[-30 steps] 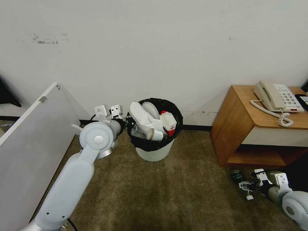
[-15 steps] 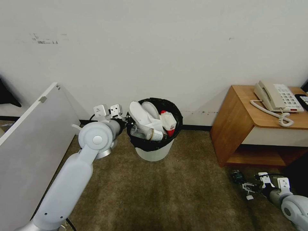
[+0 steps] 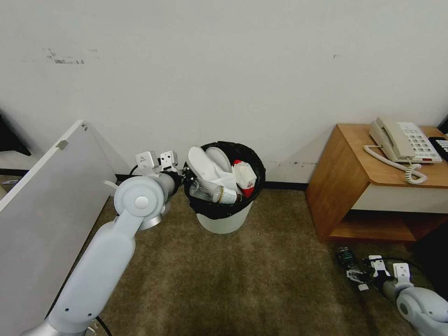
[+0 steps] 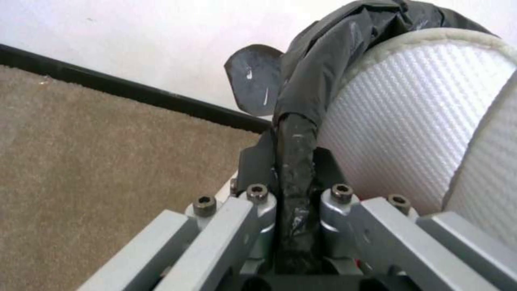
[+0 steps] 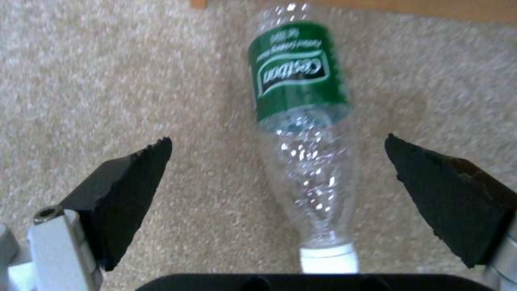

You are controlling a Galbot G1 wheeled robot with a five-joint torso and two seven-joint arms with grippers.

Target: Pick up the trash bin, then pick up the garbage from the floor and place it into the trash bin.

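Note:
The trash bin (image 3: 225, 223), white with a black bag over its rim, stands by the wall. It holds garbage: white slippers (image 3: 205, 163), a clear bottle (image 3: 208, 191) and a red-white wrapper (image 3: 245, 175). My left gripper (image 3: 184, 178) is shut on the bin's left rim. In the left wrist view this gripper (image 4: 293, 161) pinches the black bag beside a white slipper (image 4: 409, 121). A green-labelled bottle (image 3: 346, 256) lies on the carpet at the lower right. My right gripper (image 3: 358, 275) hangs open over it. The right wrist view shows the bottle (image 5: 301, 133) between the spread fingers (image 5: 127, 178).
A wooden side table (image 3: 347, 186) with a telephone (image 3: 403, 140) stands at the right, a black remote (image 3: 441, 145) at its edge. A white panel (image 3: 42, 210) leans at the left. A round silver piece is part of my left arm. Brown carpet lies open in the middle.
My right arm has sunk toward the lower left, bringing its open gripper lower over the bottle. The left gripper and the bin have hardly moved.

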